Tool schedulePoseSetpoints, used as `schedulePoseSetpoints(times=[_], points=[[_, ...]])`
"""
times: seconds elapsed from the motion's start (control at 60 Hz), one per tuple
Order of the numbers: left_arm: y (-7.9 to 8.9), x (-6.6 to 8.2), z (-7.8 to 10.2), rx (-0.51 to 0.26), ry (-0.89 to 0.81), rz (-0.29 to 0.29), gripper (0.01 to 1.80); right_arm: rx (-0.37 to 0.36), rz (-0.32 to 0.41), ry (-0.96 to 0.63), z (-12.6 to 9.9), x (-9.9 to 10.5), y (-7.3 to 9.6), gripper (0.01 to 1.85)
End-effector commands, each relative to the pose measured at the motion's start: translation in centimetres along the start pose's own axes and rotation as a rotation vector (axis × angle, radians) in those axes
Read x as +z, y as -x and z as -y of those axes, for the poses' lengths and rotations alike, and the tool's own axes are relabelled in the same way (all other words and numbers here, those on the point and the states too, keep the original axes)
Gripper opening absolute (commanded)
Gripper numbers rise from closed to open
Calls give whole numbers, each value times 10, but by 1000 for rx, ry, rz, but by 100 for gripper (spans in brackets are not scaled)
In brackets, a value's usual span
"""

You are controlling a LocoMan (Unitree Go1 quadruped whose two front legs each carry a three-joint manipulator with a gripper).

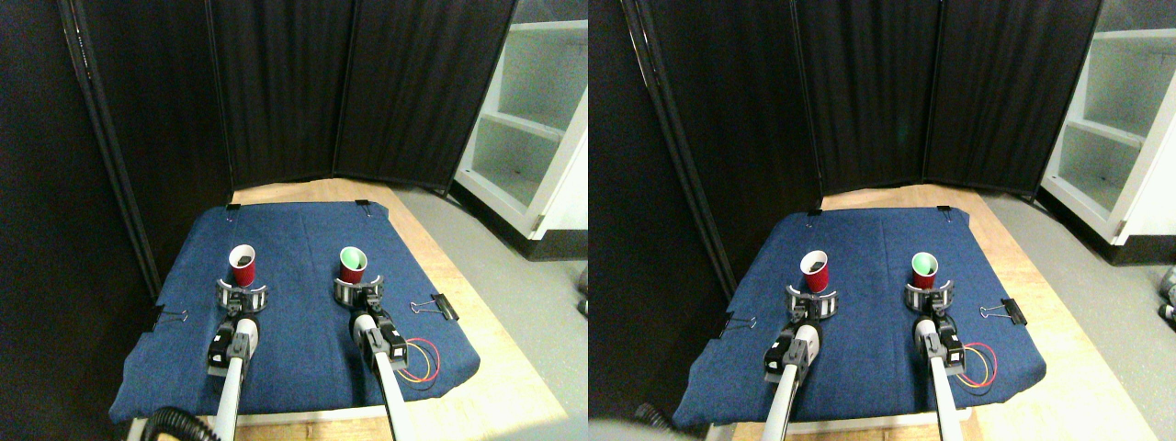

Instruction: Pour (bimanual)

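Two red cups stand upright on a blue cloth [303, 239] over the table. The left red cup [243, 265] shows dark contents inside. The right red cup [353, 266] has a pale green inside. My left gripper [241, 294] sits just below the left cup, its ring-shaped jaws curving around the cup's base. My right gripper [358, 292] sits the same way at the right cup's base. Both cups rest on the cloth.
Binder clips [443, 306] pin the cloth at its edges. Red and yellow wires [423, 360] loop beside the right arm. Black folding screens [367, 92] close the back and left. A white shelf unit [533, 129] stands at the right, beyond the wooden table edge.
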Motion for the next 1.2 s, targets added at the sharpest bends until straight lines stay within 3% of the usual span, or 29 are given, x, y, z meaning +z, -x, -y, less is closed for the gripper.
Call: schedulePoseSetpoints(times=[0.017,0.083,0.2,0.35,0.533,0.733,1.2], points=[[-4,-1,2,-5,-20,13,113,43,-11,-18,-5,-1,-3,110],[-4,-2,3,-13,-26,33,109,48,-15,-18,-5,-2,-3,109],[-10,-1,3,-16,-14,11,108,63,-21,-18,-7,-1,-4,98],[-16,-3,2,-11,-11,18,110,77,-24,-29,-11,0,-7,108],[-19,-4,9,-24,-16,-29,115,98,-36,-31,-14,1,-10,115],[-21,0,15,-31,-1,-49,108,98,-42,-31,-17,1,-14,119],[-37,2,18,-24,-14,-26,110,79,-23,-51,-16,0,-24,120]])
